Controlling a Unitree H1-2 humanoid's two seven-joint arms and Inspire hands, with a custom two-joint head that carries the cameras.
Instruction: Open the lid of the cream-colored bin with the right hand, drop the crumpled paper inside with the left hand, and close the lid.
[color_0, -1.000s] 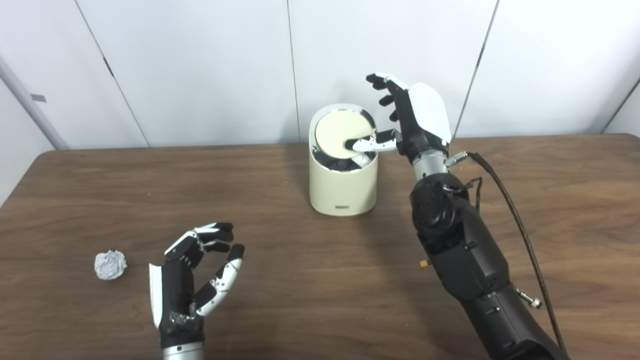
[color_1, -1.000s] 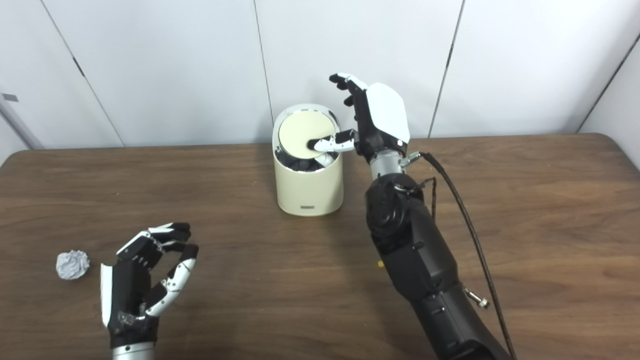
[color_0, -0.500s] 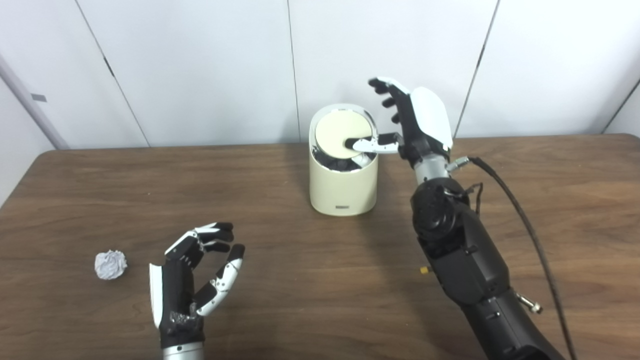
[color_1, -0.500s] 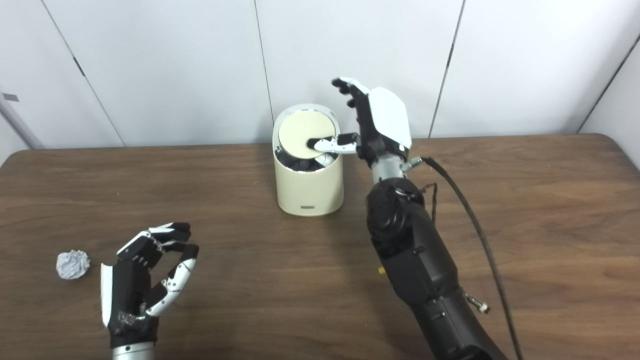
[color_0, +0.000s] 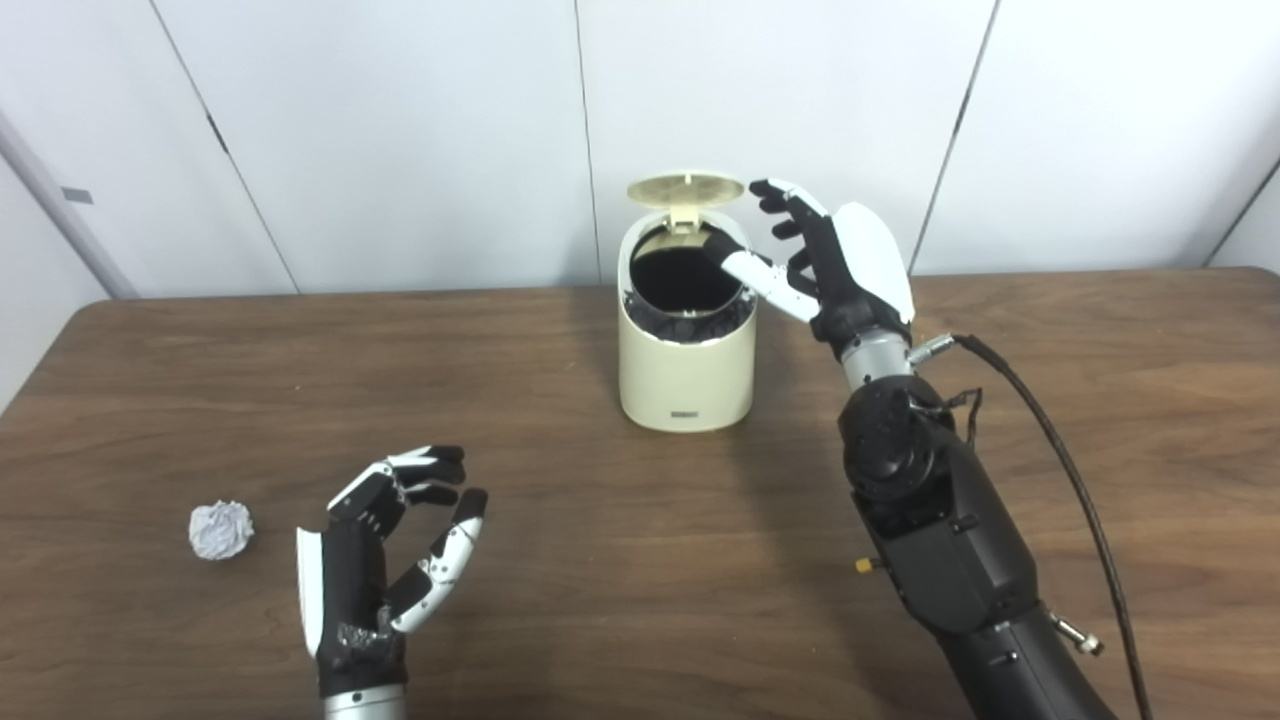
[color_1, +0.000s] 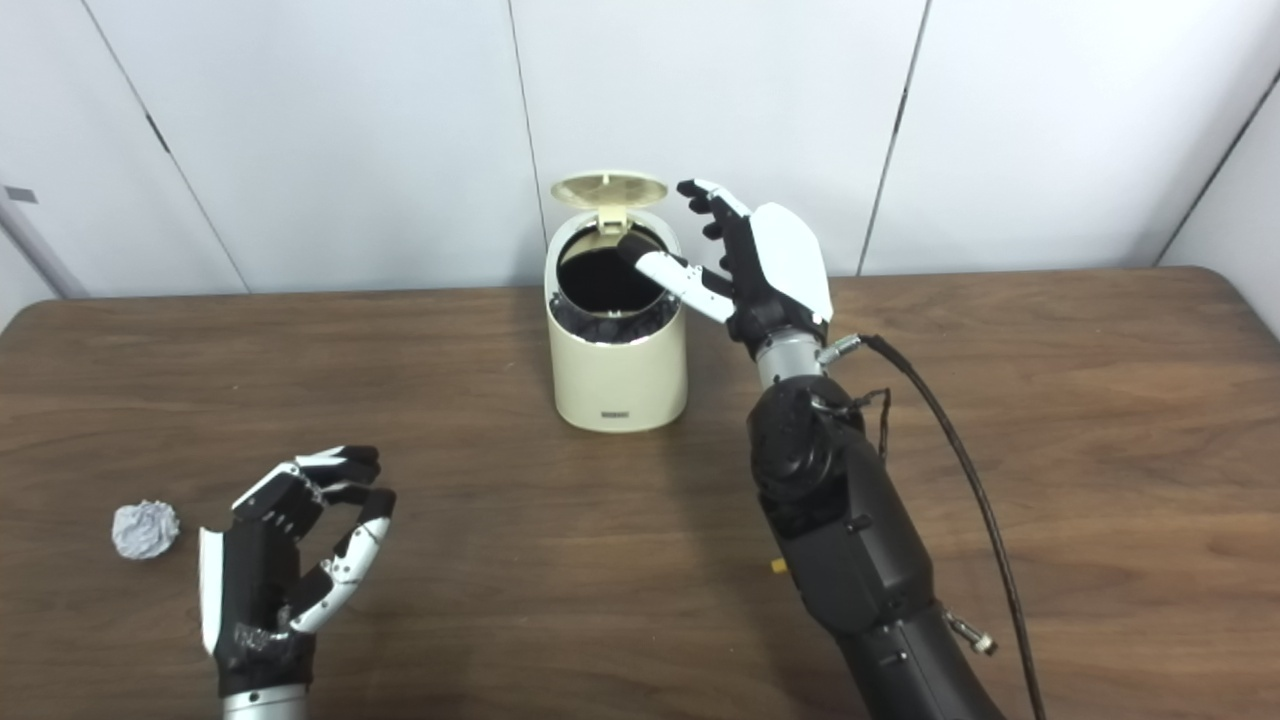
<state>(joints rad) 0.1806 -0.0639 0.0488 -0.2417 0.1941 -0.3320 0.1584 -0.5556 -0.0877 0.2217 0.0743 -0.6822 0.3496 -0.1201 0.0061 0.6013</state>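
The cream-colored bin (color_0: 686, 370) stands at the back middle of the table. Its round lid (color_0: 686, 189) stands raised at the rear, and the dark inside shows. My right hand (color_0: 825, 262) is open just right of the bin, its thumb reaching over the rim and the fingers up beside the lid. The crumpled paper (color_0: 220, 529) lies on the table at the near left. My left hand (color_0: 385, 556) is open and empty, a short way right of the paper, fingers curled apart.
The brown wooden table (color_0: 560, 560) stretches from edge to edge. A white panelled wall (color_0: 400, 130) stands close behind the bin. A black cable (color_0: 1060, 470) runs along my right forearm.
The lid, pressed flat under my right thumb before, has sprung up and the bin is open. My right hand has dropped a little and shifted right. The left hand and paper are unmoved.
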